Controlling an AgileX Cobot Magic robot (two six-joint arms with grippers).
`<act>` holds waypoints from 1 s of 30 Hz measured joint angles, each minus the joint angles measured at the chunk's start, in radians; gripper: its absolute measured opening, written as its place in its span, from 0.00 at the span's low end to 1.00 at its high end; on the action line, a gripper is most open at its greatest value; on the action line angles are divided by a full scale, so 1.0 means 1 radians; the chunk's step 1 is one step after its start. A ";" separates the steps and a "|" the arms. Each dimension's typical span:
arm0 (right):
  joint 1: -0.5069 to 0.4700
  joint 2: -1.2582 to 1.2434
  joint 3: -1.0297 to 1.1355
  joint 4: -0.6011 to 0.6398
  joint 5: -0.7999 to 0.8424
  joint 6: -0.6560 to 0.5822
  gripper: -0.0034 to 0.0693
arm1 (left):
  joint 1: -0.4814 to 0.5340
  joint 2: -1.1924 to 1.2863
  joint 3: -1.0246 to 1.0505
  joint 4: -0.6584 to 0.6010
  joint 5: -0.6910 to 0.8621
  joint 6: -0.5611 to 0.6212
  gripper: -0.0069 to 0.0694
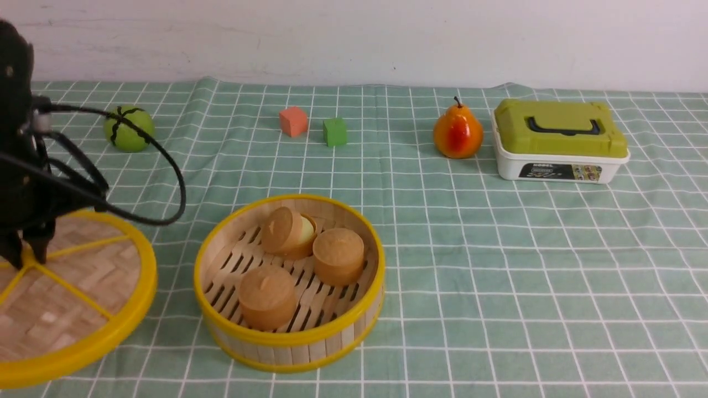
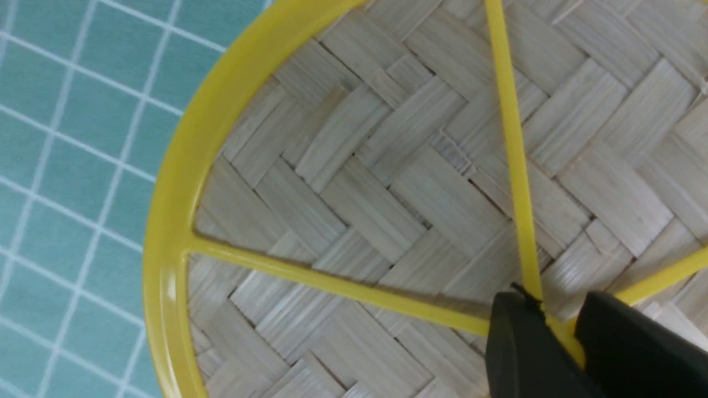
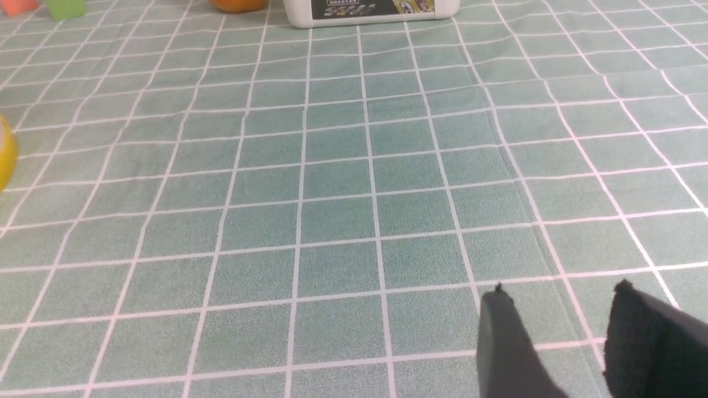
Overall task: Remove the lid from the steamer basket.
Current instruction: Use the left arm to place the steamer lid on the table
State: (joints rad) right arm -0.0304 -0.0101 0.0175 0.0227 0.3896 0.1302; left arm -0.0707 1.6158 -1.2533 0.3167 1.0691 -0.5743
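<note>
The lid [image 1: 83, 276] is off the steamer basket [image 1: 287, 334] & is just left of it. L gripper [image 1: 26, 255] pinches tight on the lid's yellow spokes in the middle. The basket has 3 brown toy buns [image 1: 338, 255] inside. R gripper [image 3: 558, 331] has jaws apart w/ nothing in them, over the green checked cloth [image 3: 332, 166].

I count one lid [image 1: 83, 298], one steamer basket [image 1: 310, 349] holding three brown buns [image 1: 267, 296], one pink cube [image 1: 293, 121], one green cube [image 1: 334, 131], one pear [image 1: 457, 132], one green striped ball [image 1: 129, 129] and one white box [image 1: 556, 163].
</note>
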 joint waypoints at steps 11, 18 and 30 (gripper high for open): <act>0.000 0.000 0.000 0.000 0.000 0.000 0.38 | -0.001 0.120 0.091 -0.075 -0.215 -0.021 0.24; 0.000 0.000 0.000 0.000 0.000 0.000 0.38 | 0.002 0.139 0.089 -0.179 -0.236 0.013 0.24; 0.000 0.000 0.000 0.000 0.000 0.000 0.38 | 0.002 0.139 0.088 -0.229 -0.245 0.047 0.30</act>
State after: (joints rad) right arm -0.0304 -0.0101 0.0175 0.0227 0.3896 0.1302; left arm -0.0686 1.7545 -1.1657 0.0880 0.8246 -0.5268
